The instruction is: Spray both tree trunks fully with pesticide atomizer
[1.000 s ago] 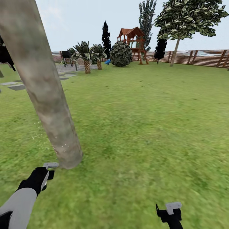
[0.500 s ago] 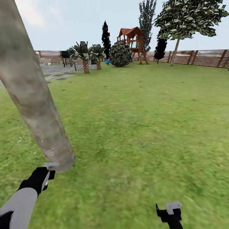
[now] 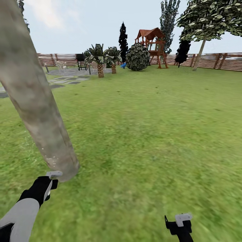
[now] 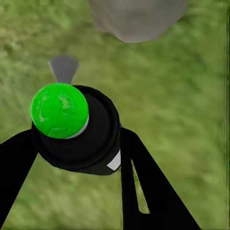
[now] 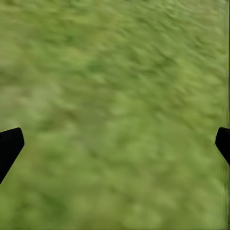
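View has swung since a second ago — the playhouse [image 3: 152, 42] and far fence [image 3: 215, 60] slid right in the head view, so base or head is turning; arms sit in the same spots. Trunk [image 3: 35, 97] base is still right in front of the left gripper [image 3: 50, 183], so my read is the robot is repositioning around this tree, spraying not finished.

Left gripper is clamped on the atomizer [image 4: 76, 127] — black body, green cap, grey nozzle aimed at the trunk foot just ahead. Right gripper [image 3: 179, 223] hangs low over grass [image 3: 151, 134], fingers spread wide, nothing in them.

Trunk: mottled grey-beige, a few whitish specks [image 3: 50, 158] near the base, bark above looks bare.
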